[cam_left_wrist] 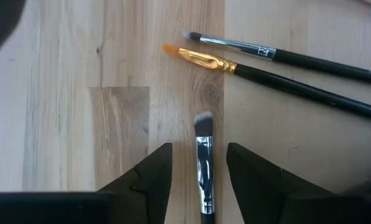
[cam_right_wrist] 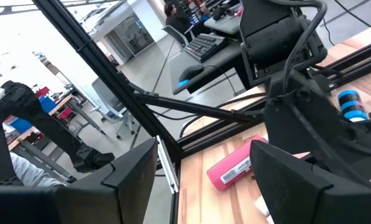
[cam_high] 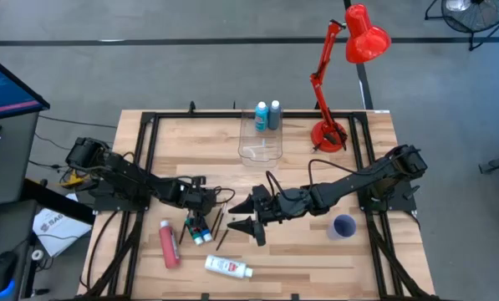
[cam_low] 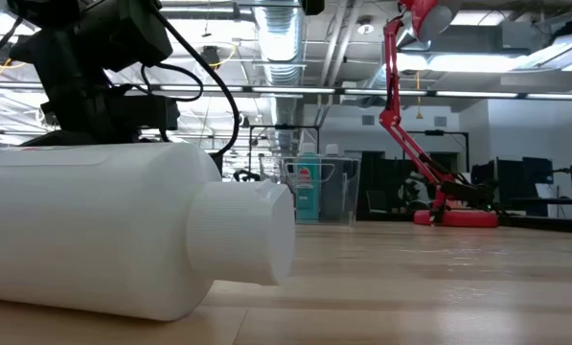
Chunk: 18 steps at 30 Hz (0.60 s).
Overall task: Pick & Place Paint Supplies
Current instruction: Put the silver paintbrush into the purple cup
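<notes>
My left gripper (cam_left_wrist: 199, 152) is open and points down at the table, one finger on each side of a thin dark paintbrush (cam_left_wrist: 203, 163) with a grey tip that lies flat on the wood; a gap shows on both sides. Two more brushes (cam_left_wrist: 247, 62) lie just beyond it. Small blue-green bottles (cam_high: 201, 235) lie by the left gripper (cam_high: 201, 207). A pink-red bottle (cam_high: 169, 244) and a white tube (cam_high: 228, 267) lie nearer the front edge. My right gripper (cam_high: 251, 216) hangs open and level above the table's middle, with nothing between its fingers.
A clear box (cam_high: 260, 144) stands at the far middle, with a light blue bottle (cam_high: 262, 115) and a grey bottle (cam_high: 275, 115) at its far end. A purple cup (cam_high: 343, 226) stands at the right. A red desk lamp (cam_high: 331, 134) rises at the far right.
</notes>
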Available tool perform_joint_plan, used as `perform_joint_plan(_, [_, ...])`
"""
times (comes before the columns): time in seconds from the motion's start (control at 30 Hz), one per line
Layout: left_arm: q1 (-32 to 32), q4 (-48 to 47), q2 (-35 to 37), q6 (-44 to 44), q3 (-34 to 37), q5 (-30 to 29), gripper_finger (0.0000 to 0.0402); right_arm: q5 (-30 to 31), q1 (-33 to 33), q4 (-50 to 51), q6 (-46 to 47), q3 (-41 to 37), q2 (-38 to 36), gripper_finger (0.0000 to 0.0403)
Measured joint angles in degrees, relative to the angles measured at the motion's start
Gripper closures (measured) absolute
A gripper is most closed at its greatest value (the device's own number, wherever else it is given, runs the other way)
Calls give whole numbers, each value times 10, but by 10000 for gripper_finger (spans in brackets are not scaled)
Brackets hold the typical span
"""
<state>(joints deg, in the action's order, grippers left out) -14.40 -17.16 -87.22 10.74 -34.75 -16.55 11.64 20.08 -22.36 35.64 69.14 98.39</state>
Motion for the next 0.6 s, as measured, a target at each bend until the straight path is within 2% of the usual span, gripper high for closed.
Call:
perform_joint_plan(0.3, [20,2,-2,0,1,23,316,0,0,0,0,0,0,154])
perform_joint_plan(0.5, [51,3,-1,10,1,69,389,0,0,-2,6,0,0,154])
perform_joint_plan(0.6, [66,3,-1,25,1,92,394,0,0,-4,13,0,0,154])
